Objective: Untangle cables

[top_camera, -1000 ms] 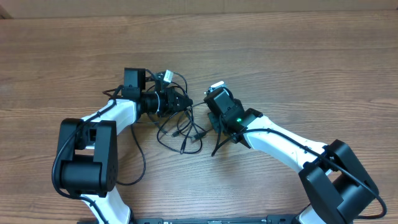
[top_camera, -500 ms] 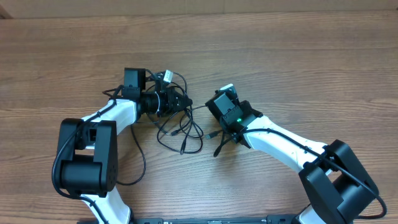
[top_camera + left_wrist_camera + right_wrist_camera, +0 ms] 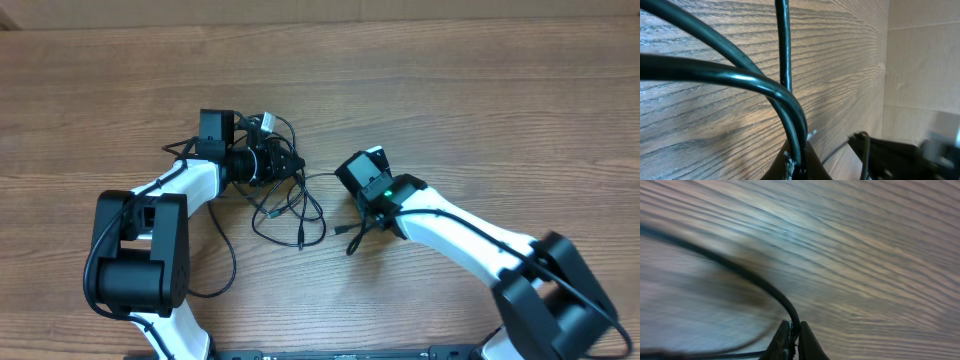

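The cables (image 3: 288,208) are thin black cords in loose loops on the wooden table between my two arms. My left gripper (image 3: 296,163) is shut on the upper part of the bundle; the left wrist view shows black cable strands (image 3: 790,107) pinched between its fingertips (image 3: 799,167). My right gripper (image 3: 349,178) is shut on one cable; the right wrist view shows a single black cord (image 3: 760,282) curving out from its closed fingertips (image 3: 794,341). A thin strand runs slack between the two grippers. A plug end (image 3: 350,240) lies below the right gripper.
A small silvery-white piece is part of the left gripper. Thicker black arm wires (image 3: 222,262) loop beside the left arm. Wood table (image 3: 480,100) extends on all sides.
My right gripper has moved right and slightly down in the overhead view with its cable, drawing it away from the bundle. The loops have shifted and spread. The left gripper has stayed in place.
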Motion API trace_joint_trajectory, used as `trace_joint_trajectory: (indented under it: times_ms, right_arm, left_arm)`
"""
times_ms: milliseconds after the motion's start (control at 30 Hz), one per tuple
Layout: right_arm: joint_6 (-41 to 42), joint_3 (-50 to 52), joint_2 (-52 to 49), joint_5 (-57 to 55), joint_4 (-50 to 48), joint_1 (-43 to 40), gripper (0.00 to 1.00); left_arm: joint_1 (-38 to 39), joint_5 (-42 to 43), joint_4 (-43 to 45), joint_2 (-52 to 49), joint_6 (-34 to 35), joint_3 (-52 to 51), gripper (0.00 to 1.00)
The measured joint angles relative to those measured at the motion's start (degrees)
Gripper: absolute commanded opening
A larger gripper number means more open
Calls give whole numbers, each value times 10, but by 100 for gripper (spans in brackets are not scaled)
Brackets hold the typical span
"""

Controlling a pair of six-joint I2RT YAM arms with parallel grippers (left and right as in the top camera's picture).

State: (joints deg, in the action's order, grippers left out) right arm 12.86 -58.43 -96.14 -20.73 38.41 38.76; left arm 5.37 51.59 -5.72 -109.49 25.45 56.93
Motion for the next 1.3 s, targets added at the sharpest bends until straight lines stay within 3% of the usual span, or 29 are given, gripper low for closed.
trace_joint_trajectory:
  times_ms: [333, 533, 600, 667, 733, 833, 1033, 1200, 1300]
  right_arm:
    - [-45, -7, 200, 166, 23, 0, 4]
    - [-52, -8, 237, 271, 78, 0, 4]
    - [-49, -8, 236, 311, 76, 0, 24]
    - [-30, -8, 236, 337, 63, 0, 36]
    - [-6, -8, 236, 354, 33, 0, 50]
    - [37, -8, 236, 357, -25, 0, 58]
    - [176, -8, 235, 285, -56, 0, 57]
    - [345, -8, 212, 233, -45, 0, 61]
    - [404, -8, 179, 226, -53, 0, 61]
  left_arm:
    - [0, 0, 14, 0, 0, 0, 4]
    - [-1, 47, 74, 0, -9, -1, 4]
    - [-1, 81, 96, 0, -17, -1, 4]
    - [-1, 121, 110, 0, -23, -1, 4]
    - [-1, 158, 119, 0, -37, -1, 4]
    - [-1, 244, 139, 0, -79, -1, 4]
    - [-1, 336, 148, 0, -154, -1, 4]
    - [-1, 354, 151, 0, -184, -1, 4]
    - [-1, 354, 151, 0, -191, -1, 4]
